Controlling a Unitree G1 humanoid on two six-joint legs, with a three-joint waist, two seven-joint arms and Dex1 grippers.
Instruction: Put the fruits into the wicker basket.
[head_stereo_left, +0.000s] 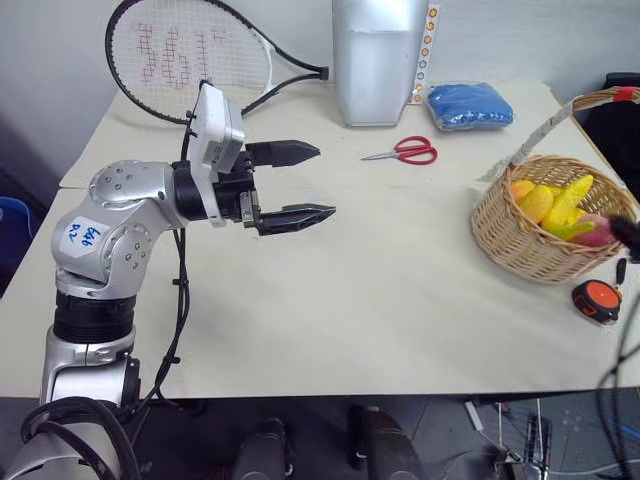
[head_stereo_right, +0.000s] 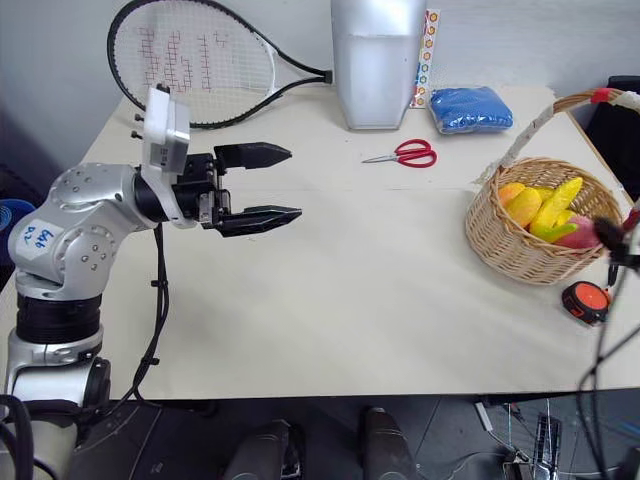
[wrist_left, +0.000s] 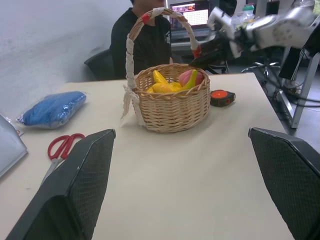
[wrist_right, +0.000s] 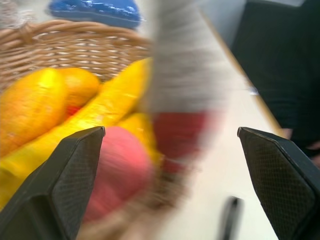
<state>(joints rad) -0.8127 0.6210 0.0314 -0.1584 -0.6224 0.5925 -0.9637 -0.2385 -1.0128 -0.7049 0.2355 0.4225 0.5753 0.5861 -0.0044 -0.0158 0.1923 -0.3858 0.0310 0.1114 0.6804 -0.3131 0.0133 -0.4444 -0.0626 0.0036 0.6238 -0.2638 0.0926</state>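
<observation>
The yellow and pink-red toy fruits (head_stereo_left: 560, 208) lie gathered in the round tan wicker basket (head_stereo_left: 520, 240); both grippers' jaws stand spread and empty, apparently finished

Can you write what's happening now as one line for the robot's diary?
fruits: in basket | left gripper: open, empty | right gripper: open, beside basket

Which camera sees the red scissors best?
The right eye view: the red scissors lie whole and unblocked on the table. The left eye view shows them about as well. In the left wrist view, a finger is close beside their blades.
</observation>
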